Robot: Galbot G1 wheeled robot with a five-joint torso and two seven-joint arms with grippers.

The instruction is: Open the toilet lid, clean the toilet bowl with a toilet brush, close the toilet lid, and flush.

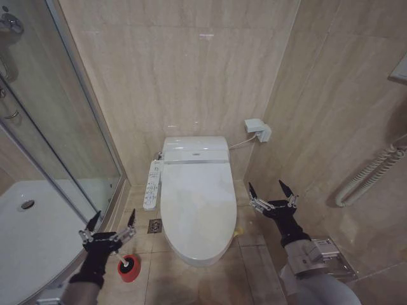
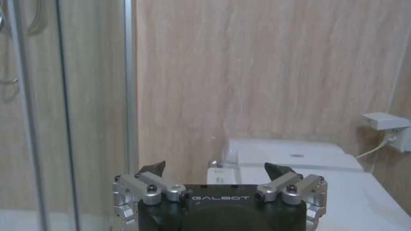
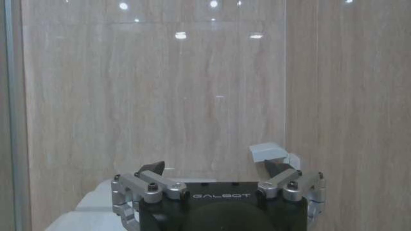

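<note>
the toilet lid (image 1: pixel 197 202) is lying shut over the toilet bowl (image 1: pixel 198 257), which is standing on the tiled floor against the back wall. the bowl's inside is being hidden by the lid. the white side control panel (image 1: pixel 152 183) is being seen along the toilet's left side, between it and the glass shower enclosure (image 1: pixel 60 136).

the toilet brush (image 1: pixel 128 267) is being kept in its red holder on the floor, left of the bowl's front, just beside the shower tray (image 1: pixel 28 235). its handle is mostly being covered by the left arm.

the left gripper (image 1: pixel 109 227) is being held in the air above the brush holder, left of the toilet, with its fingers (image 2: pixel 153 169) spread apart and grasping nothing. the right gripper (image 1: pixel 271 195) is being held in the air right of the toilet, near the side wall, its fingers (image 3: pixel 149 168) likewise released and empty. neither is touching the lid.

a white wall socket box (image 1: pixel 258 129) is being seen on the wall right of the toilet's rear, with a cord running to the toilet.
</note>
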